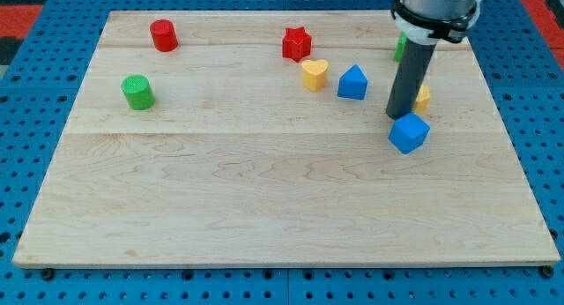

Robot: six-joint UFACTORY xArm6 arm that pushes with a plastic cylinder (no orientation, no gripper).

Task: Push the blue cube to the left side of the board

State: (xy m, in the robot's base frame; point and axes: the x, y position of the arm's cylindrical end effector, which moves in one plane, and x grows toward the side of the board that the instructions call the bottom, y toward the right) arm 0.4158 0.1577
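I count eight blocks on the wooden board (264, 190). Two are red: a cylinder (163, 35) near the view's top left and a star (297, 43) at top centre. Two are green: a cylinder (137, 92) at the left, and a green block (399, 48) mostly hidden behind my rod, so I cannot tell its shape. Two are yellow: a heart (314, 74) and a yellow block (423, 98) peeking out at the rod's right. Two are blue: a house-shaped block (352, 82) beside the heart, and the blue cube (409, 132) on the board's right half. My tip (400, 116) sits just above the cube's upper left edge, about touching it. The rod carries no jaws and holds nothing.
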